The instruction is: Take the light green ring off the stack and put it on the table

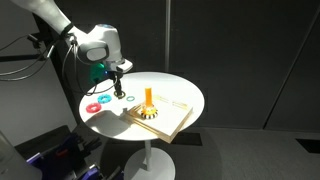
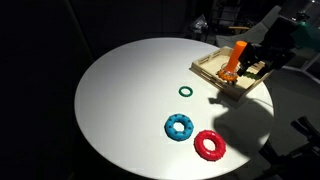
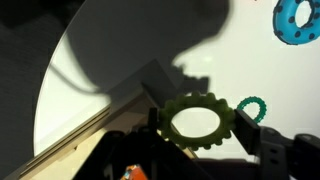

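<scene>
The fingers [image 3: 262,140], dark and blocky, come in from the bottom edge of the wrist view and are clamped on the light green ring [image 3: 197,100], one on either side of it. The ring is a flat hoop of matt plastic with a toothed, cog-like outer edge and a smooth round hole. It hangs above the worktop [image 3: 250,60], off the stack, beside a broad dark shadow cast on the white surface.

Just beside it in the wrist view lies a small dark green ring [image 3: 252,106], thin and ridged. Farther off is a teal ring [image 3: 297,20], chunkier and knobbly around its rim. A straight tan wooden edge of the tray [image 3: 95,140] runs below and to the side of the held ring.

In an exterior view, the stack's orange peg [image 2: 236,58] stands upright in the shallow square tray [image 2: 215,68]. On the open worktop [image 2: 120,100] lie the small green ring [image 2: 185,91], the teal ring [image 2: 179,127] and a red ring [image 2: 209,145], the last two close together. In an exterior view yellowish rings [image 1: 148,112] sit around the peg's foot. The worktop [image 1: 180,92] is round, smooth and white.
</scene>
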Action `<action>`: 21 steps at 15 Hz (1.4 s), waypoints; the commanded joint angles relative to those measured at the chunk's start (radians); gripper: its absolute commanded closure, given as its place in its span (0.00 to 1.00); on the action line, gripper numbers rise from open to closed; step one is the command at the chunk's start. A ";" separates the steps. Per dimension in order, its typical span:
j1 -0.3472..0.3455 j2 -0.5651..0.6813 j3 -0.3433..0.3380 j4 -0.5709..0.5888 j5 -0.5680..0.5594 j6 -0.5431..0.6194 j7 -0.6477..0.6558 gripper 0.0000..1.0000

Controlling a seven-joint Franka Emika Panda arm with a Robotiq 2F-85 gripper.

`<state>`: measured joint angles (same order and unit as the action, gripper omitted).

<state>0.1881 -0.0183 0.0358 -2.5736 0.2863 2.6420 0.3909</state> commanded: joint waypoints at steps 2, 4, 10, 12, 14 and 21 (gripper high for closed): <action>-0.036 0.034 0.033 -0.013 -0.004 0.025 -0.015 0.51; -0.036 0.060 0.040 -0.011 -0.003 0.048 -0.012 0.51; -0.027 0.127 0.042 -0.023 -0.051 0.181 0.018 0.06; -0.028 0.138 0.034 -0.025 -0.069 0.199 0.020 0.00; -0.029 0.143 0.022 -0.027 -0.094 0.203 0.025 0.00; -0.080 0.108 -0.005 0.032 -0.106 -0.149 0.006 0.00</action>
<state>0.1364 0.1241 0.0361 -2.5770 0.1941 2.6452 0.3960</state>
